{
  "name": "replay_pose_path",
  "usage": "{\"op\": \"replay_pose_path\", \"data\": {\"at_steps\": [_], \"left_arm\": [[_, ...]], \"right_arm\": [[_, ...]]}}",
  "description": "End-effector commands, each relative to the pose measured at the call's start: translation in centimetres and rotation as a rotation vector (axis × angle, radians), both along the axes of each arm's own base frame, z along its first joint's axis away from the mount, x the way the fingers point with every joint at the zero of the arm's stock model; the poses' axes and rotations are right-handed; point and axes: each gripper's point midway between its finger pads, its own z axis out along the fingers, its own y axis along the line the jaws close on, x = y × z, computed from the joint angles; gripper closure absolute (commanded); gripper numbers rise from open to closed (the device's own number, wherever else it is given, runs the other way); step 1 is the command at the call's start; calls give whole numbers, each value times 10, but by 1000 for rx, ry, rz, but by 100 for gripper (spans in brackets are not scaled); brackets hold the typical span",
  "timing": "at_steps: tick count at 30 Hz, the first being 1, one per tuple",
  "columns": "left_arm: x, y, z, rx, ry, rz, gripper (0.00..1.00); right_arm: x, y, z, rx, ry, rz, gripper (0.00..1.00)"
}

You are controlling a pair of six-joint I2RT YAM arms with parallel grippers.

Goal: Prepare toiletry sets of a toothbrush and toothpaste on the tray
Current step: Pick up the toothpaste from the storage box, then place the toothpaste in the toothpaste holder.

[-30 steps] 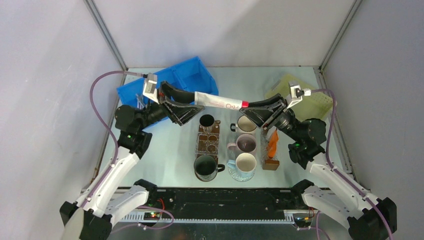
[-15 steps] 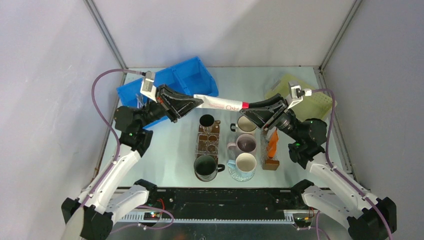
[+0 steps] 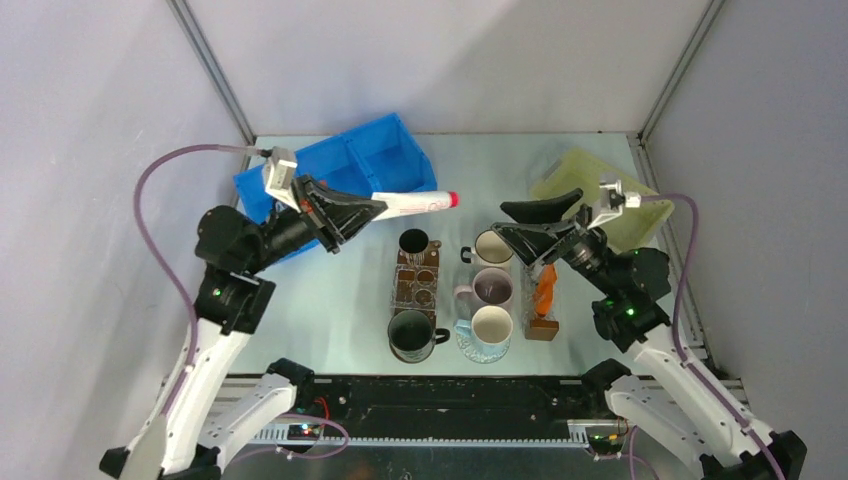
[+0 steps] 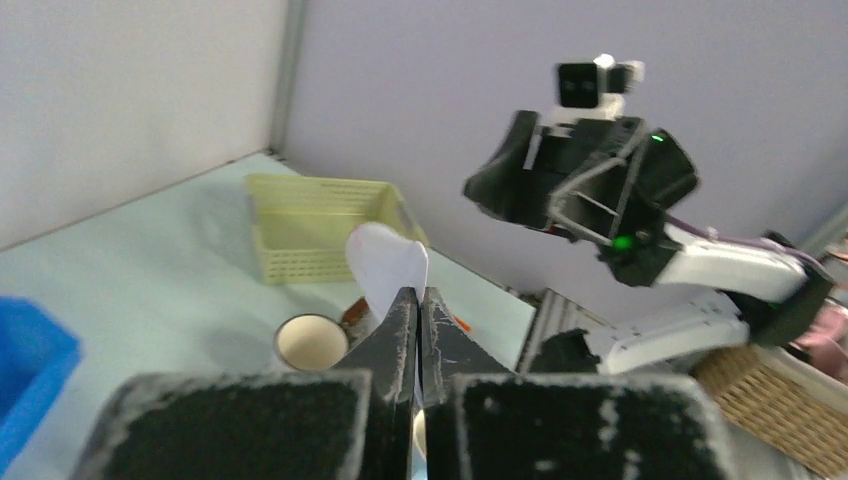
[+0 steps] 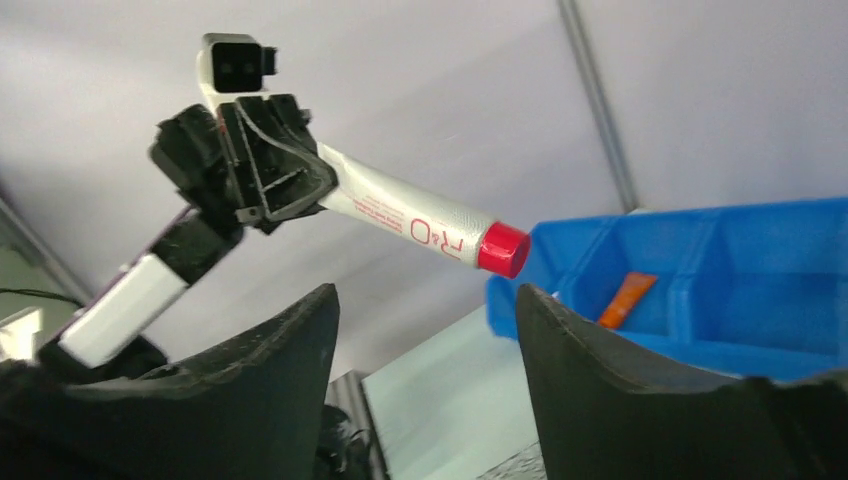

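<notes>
The left gripper point(image 3: 380, 207) clamps a white, red-capped toothpaste tube point(image 3: 420, 203), the right gripper point(image 3: 505, 220) gapes, and an orange tube point(image 5: 628, 298) lies in the blue plastic bin point(image 5: 760, 240).

**Plastics, Matt and Glossy**

The toothpaste point(image 5: 415, 222) is showing a soft white plastic skin with a satin sheen and a glossy red cap. The left fingers point(image 4: 395, 335) are looking matt black and grainy, with pale scuffs. The right fingers point(image 5: 270, 365) are looking smoother. The blue bin point(image 3: 400, 150) is gleaming as hard plastic, and the yellow basket point(image 3: 570, 170) is showing perforated plastic. The table point(image 3: 340, 290) is appearing smooth and pale, even faintly reflective.
</notes>
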Motion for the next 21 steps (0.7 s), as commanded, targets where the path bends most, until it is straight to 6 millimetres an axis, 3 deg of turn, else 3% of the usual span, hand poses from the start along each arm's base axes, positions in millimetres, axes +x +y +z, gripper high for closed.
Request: {"op": "replay_pose_path", "data": {"at_steps": [1,2,8,12,21], "left_arm": [[8,27,-7,114,41,197,100],[7,30,-10,138,60,212,100],[11,49,-26,239,189,327,100],[19,62,-44,308,309,415,100],[36,65,-85,458,475,550,100]], "right_arm": [[12,-22,0,-56,-58,-186,28],[14,-25,-5,-76,-42,-205,22],[16,-51,-11,-201,-63,-366,10],[16,-82,-12,-287,-87,-531,2],[15,-156,-44,-494,-22,-875,1]]}}
